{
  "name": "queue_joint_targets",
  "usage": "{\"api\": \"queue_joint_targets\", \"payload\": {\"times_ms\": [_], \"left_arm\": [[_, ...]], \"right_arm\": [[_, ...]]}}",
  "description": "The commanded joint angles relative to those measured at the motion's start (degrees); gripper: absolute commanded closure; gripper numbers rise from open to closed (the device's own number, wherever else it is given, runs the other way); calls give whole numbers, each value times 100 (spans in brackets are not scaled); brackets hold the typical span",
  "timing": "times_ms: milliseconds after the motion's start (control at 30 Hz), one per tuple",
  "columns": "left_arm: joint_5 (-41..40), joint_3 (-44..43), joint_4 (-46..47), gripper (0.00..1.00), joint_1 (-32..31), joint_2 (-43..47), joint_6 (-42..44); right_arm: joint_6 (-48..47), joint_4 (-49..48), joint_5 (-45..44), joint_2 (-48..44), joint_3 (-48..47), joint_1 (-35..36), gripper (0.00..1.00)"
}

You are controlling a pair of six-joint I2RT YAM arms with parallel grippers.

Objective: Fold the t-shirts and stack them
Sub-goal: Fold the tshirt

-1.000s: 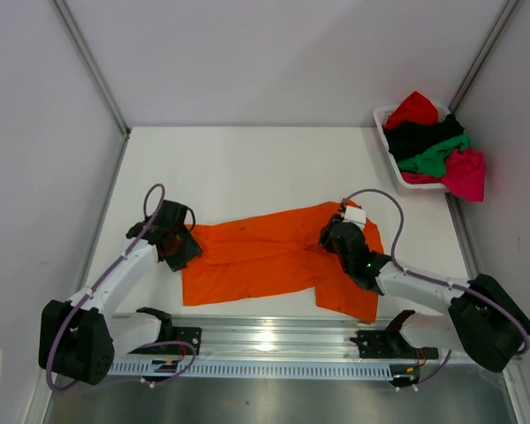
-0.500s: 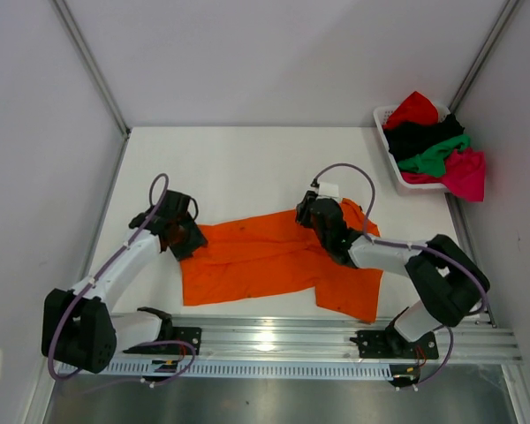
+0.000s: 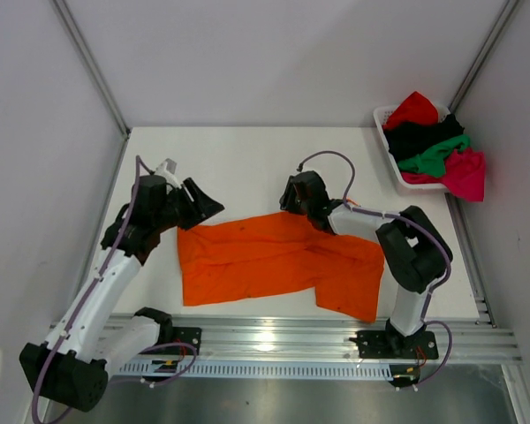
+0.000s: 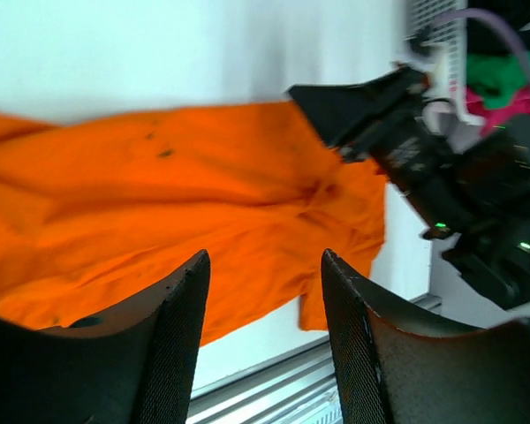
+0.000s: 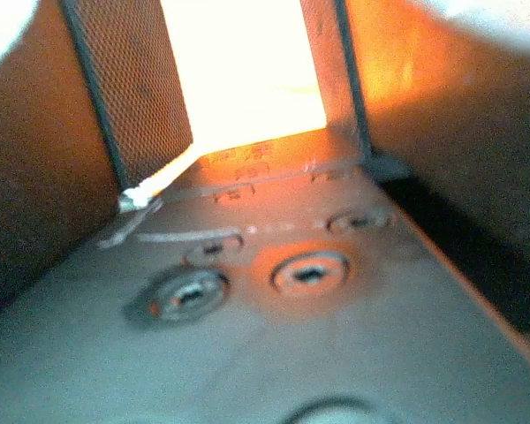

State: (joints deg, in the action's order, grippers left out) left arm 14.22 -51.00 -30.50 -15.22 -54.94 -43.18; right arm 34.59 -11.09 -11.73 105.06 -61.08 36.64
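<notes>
- The orange t-shirt (image 3: 274, 261) lies spread out, somewhat wrinkled, on the near half of the white table (image 3: 238, 163), between the two arms.
- The right gripper (image 3: 291, 201) sits low at the shirt's far edge. In its wrist view the fingers (image 5: 132, 88) stand apart, with only orange glare in the gap and no cloth seen clamped.
- The left gripper (image 4: 263, 261) hangs above the shirt's far left corner, its jaws spread and empty.
- The other t-shirts (image 3: 428, 146), red, black, green and magenta-pink, are heaped in the white basket (image 3: 382, 119) at the far right corner, the pink one spilling over its rim.
</notes>
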Motion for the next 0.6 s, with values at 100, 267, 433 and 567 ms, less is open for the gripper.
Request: {"api": "queue_joint_targets", "payload": {"times_ms": [100,267,433,567], "left_arm": [[134,-358,185,42,-33,238,249],[318,-218,281,43,-33,-52,152],[389,-156,343,43,-33,-158,108],[345,-199,255,43,-33,-149,160]], "right_arm": [[522,1687,224,-634,-387,124,56],[829,2146,556,-750,-344,290,56],[953,2041,645,-426,-238,554,57],[936,1831,742,31,-334,581,57]]}}
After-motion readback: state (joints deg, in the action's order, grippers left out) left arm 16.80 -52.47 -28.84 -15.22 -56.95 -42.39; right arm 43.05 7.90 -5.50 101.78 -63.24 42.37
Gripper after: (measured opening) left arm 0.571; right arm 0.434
